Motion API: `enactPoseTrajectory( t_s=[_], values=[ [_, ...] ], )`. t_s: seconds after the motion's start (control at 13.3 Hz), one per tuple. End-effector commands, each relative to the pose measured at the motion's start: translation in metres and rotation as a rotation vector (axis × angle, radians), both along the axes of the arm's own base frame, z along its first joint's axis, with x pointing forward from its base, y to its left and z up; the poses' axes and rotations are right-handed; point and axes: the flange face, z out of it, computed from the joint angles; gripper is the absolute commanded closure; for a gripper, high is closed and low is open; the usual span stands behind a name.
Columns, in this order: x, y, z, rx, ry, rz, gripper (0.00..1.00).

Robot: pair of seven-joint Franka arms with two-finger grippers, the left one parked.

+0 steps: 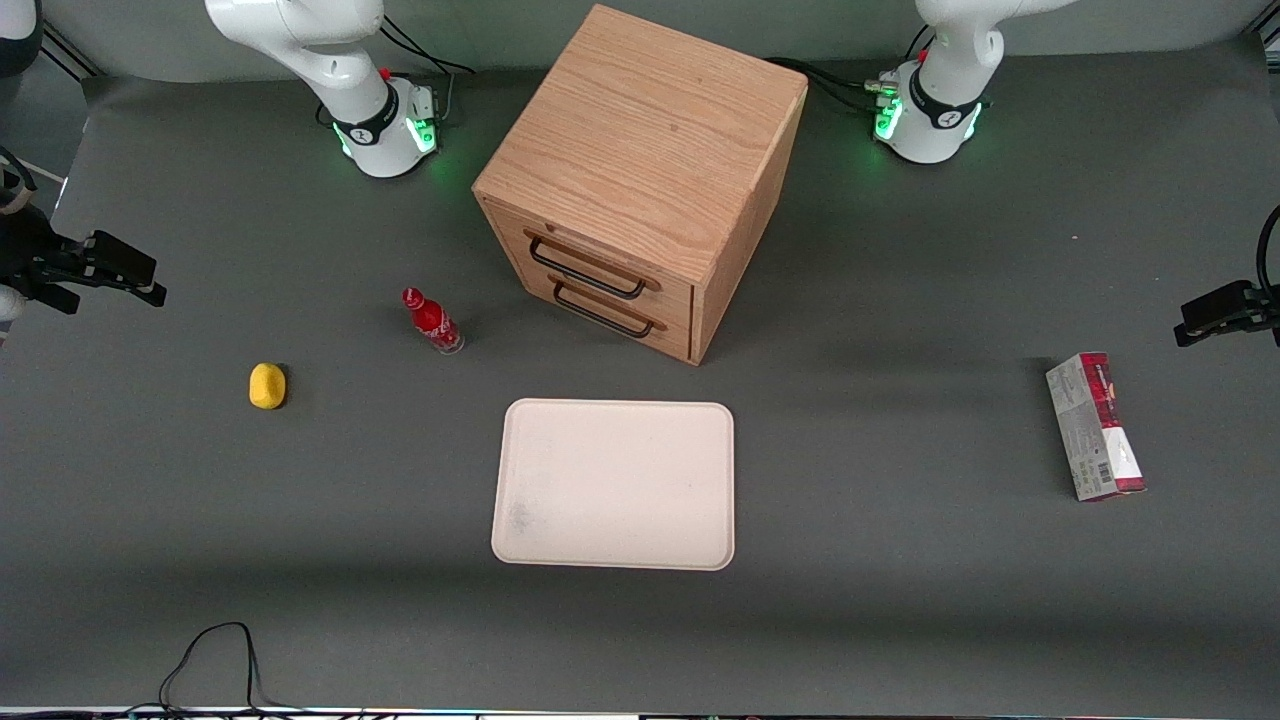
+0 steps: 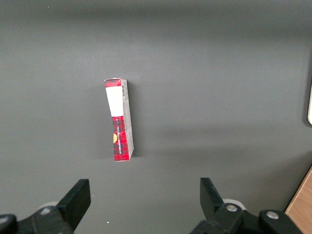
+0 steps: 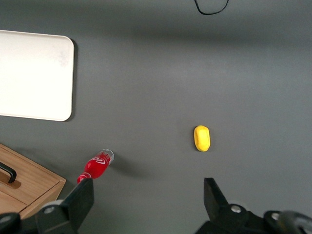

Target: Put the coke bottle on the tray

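Note:
The coke bottle [image 1: 432, 321] lies on its side on the grey table, red cap pointing away from the front camera, clear base toward the tray. It rests in front of the wooden cabinet's drawers and farther from the front camera than the cream-white tray [image 1: 615, 485]. My right gripper [image 1: 150, 285] hangs open and empty above the working arm's end of the table, well apart from the bottle. In the right wrist view the gripper [image 3: 148, 195] looks down on the bottle [image 3: 97, 165], whose cap end is hidden by one finger [image 3: 83, 195], and on the tray [image 3: 34, 75].
A yellow lemon-like object [image 1: 267, 386] [image 3: 202, 138] lies between the bottle and the working arm's end. A wooden two-drawer cabinet [image 1: 640, 180] stands mid-table. A red-and-grey carton [image 1: 1095, 426] [image 2: 119, 119] lies toward the parked arm's end. A black cable [image 1: 215, 650] loops at the near edge.

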Motion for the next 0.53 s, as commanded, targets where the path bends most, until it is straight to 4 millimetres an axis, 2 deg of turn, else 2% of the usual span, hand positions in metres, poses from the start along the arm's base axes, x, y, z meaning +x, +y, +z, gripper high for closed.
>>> enactPoseTrajectory(
  t_s=[0.0,0.45],
  values=[
    [0.0017,-0.0051,0.0034,-0.011,0.007,0.002,0.00],
    [0.0005,-0.0017,0.0012,-0.010,0.015,0.000,0.00]
  ],
)
